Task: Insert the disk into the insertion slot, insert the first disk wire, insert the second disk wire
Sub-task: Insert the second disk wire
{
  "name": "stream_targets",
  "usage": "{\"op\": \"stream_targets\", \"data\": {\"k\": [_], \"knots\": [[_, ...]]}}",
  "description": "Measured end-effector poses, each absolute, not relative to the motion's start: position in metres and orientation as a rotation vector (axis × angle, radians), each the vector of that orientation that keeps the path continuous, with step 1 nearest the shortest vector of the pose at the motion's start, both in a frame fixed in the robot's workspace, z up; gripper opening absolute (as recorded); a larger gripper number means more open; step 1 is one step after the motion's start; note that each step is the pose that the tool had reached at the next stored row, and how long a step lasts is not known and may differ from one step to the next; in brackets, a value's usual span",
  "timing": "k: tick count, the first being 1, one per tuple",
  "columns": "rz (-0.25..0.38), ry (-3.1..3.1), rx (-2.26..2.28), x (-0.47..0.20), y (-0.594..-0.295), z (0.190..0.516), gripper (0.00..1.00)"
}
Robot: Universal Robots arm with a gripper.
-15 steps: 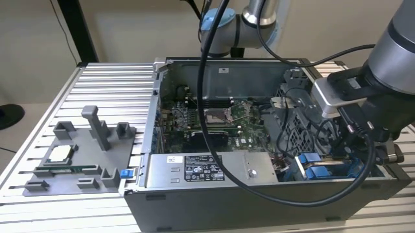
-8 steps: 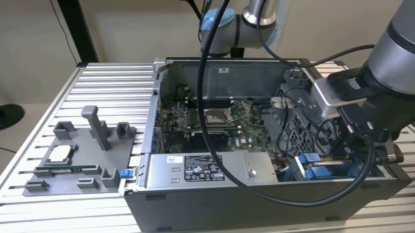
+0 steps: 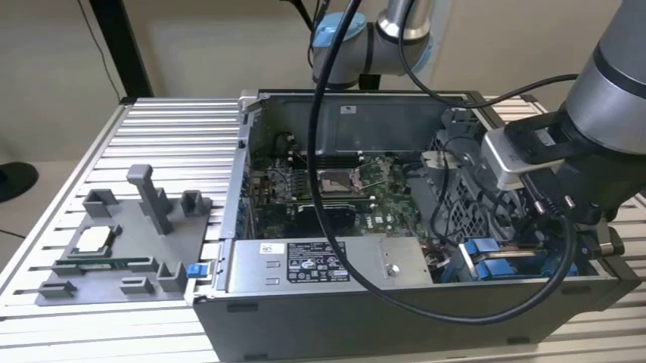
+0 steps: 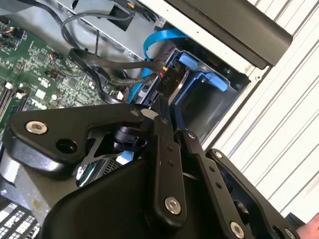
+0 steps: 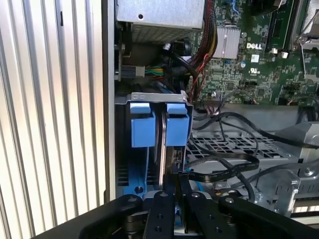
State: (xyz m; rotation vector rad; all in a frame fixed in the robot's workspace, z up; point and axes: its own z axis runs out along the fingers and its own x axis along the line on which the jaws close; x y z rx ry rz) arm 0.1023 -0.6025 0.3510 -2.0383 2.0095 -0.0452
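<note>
The jaws (image 5: pixel 175 191) are pinched closed on a dark cable connector (image 5: pixel 175 167) pressed at the disk's (image 5: pixel 162 144) rear edge; the disk sits in the insertion slot (image 5: pixel 124 149) directly ahead of them. A tilted approach could jam the plug or bend the disk's port, and the loose black cables (image 5: pixel 224 167) beside the jaws could snag.

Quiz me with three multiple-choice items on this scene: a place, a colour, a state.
1. The end effector is nearest: A power supply; B insertion slot; C processor socket.
2. The disk carrier's colour: A red; B blue; C yellow.
3. The case is: A open; B closed; C upside down.
B, it sits right at the bay in both wrist views; B, the carrier tabs are bright blue; A, the motherboard lies exposed.
</note>
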Motion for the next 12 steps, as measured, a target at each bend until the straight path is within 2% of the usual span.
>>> {"op": "stream_targets", "data": {"k": [12], "knots": [[-0.072,1.989,-2.028,0.1024,-0.5976,0.3436,0.00]]}}
